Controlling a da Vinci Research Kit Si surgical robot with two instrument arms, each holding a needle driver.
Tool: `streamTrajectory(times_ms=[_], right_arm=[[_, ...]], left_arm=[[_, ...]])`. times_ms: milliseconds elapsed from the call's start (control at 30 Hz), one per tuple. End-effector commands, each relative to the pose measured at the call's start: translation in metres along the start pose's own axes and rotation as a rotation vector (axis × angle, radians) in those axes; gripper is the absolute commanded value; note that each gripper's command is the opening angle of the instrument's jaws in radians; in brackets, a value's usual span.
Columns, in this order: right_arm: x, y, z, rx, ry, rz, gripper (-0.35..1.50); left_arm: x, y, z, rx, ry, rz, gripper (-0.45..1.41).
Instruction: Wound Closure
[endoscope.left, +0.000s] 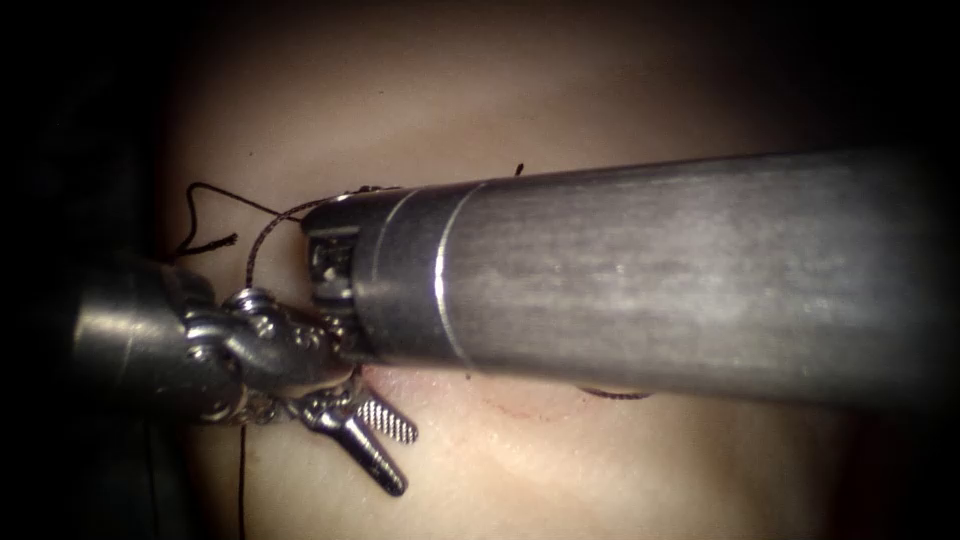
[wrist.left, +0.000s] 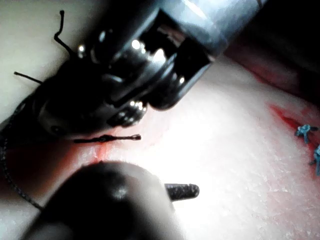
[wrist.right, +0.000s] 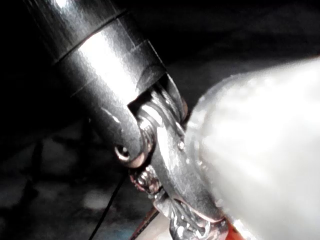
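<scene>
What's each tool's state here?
Left tool: jaws open, holding nothing.
Right tool: its tip is hidden behind the shaft, so its state cannot be told.

No readable text, labels or numbers

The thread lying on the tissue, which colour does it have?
The thread is dark, nearly black, clearest in the endoscope view against the pale tissue.

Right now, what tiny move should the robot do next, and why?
Probably ease the right shaft back a little: it lies across the tissue, close against the left tool, whose jaws are open and hold nothing; thread loops beside them.
</scene>
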Motion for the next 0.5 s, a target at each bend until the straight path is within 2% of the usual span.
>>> streamTrajectory(times_ms=[33,100,233,367,433,467,500], right_arm=[[0.0001,0.0020,-0.0001,-0.060,0.067,0.065,-0.35],[-0.0008,0.0035,-0.0010,-0.093,0.149,0.135,-0.35],[-0.0038,0.0061,-0.0026,-0.085,0.283,0.260,-0.35],[-0.0074,0.0087,-0.0034,-0.042,0.475,0.455,-0.35],[-0.0094,0.0098,-0.0037,-0.013,0.512,0.470,-0.35],[-0.0100,0.0103,-0.0038,-0.007,0.518,0.467,-0.27],[-0.0106,0.0108,-0.0038,-0.001,0.524,0.466,0.26]], left_arm=[[0.0001,-0.0004,0.0005,0.000,0.000,0.000,0.54],[0.0001,-0.0003,0.0005,-0.001,0.000,0.000,0.54],[0.0002,-0.0003,0.0005,-0.001,0.000,-0.001,0.54],[0.0002,-0.0003,0.0006,-0.001,0.000,-0.001,0.54],[0.0002,-0.0003,0.0006,-0.001,0.000,-0.001,0.54],[0.0002,-0.0003,0.0006,-0.001,0.000,-0.001,0.54],[0.0002,-0.0003,0.0006,-0.001,0.000,-0.001,0.54]])
